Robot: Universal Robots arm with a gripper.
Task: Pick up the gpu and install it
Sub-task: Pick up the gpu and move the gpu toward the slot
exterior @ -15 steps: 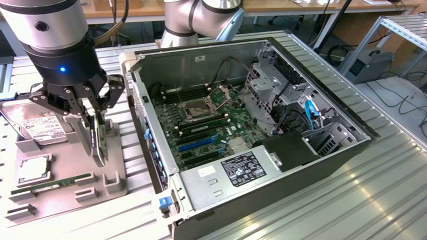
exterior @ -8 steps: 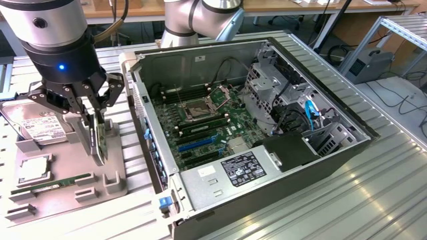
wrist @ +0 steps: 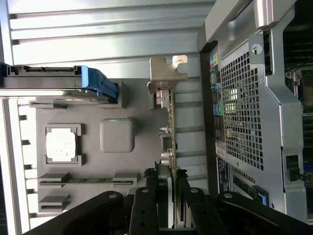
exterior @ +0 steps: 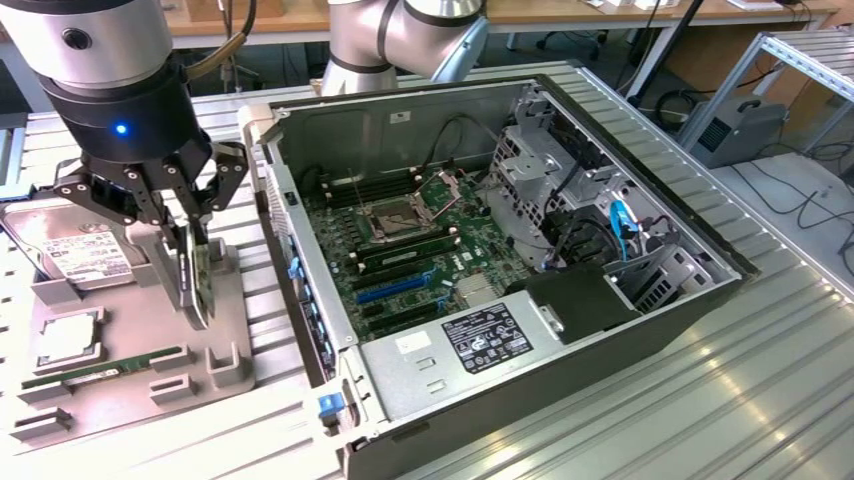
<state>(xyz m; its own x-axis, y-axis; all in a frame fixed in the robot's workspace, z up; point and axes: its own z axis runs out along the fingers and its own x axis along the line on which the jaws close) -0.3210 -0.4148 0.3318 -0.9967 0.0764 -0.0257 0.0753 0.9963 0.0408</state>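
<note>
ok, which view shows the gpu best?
Wrist view: the gpu is edge-on, silver bracket and board edge clear, with the end effector clamped on it. Exterior view: it hangs upright above the grey tray, largely behind the end effector.

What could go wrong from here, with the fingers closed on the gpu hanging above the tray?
1. The fingers grip the gpu at one end, far from its silver bracket; the card may tilt or slip when moved.
2. The open computer case stands close beside the grey tray; the bracket could catch its wall on the way over.
3. The hard drive lies near the linkage and might get bumped.
</note>
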